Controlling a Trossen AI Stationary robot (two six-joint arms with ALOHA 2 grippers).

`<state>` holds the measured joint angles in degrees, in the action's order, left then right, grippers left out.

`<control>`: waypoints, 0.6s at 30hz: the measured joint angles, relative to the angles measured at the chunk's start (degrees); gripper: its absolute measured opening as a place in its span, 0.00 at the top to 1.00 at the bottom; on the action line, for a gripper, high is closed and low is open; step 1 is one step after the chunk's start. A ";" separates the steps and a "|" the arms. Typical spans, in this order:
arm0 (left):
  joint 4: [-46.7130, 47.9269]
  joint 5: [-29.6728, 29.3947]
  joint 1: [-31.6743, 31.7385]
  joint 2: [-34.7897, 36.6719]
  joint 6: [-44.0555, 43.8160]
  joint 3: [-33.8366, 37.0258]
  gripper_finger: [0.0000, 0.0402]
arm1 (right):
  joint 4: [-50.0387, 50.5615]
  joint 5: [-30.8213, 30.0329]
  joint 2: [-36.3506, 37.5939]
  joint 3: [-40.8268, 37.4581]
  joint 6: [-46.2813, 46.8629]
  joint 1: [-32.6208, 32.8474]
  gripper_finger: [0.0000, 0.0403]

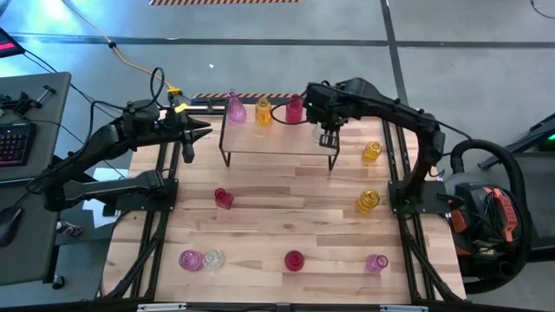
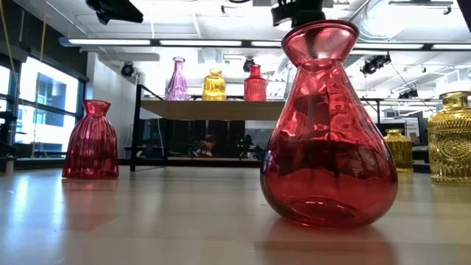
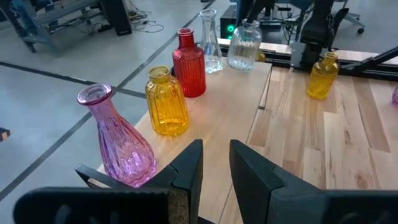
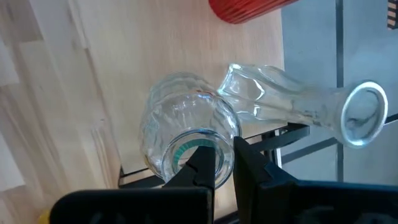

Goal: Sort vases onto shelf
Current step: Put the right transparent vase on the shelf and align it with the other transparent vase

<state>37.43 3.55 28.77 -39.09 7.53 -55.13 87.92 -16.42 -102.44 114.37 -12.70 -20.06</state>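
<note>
Right below the right gripper (image 4: 224,163), its jaws pinch the rim of a squat clear vase (image 4: 186,134) standing on the shelf (image 1: 277,139). Just beyond, a slim clear vase (image 4: 298,109) stands upright near the edge; a careless release could nudge it off. Farther away, the left gripper (image 3: 214,171) hovers, jaws narrowly parted, empty.

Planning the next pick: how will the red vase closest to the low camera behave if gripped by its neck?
The red vase looks like glossy glass, so it is probably slippery and fragile. Its wide base suggests it resists tipping, though the round body could roll if toppled. The flared lip above the neck may stop a grip sliding off.
</note>
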 joint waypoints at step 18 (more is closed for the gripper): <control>-0.15 -2.51 0.02 -0.01 0.04 0.00 0.82 | -0.89 0.37 -1.39 -0.02 -3.06 -2.57 0.99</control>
<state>37.28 1.04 28.80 -39.10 7.57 -55.13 87.03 -16.04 -103.83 114.34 -15.76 -22.64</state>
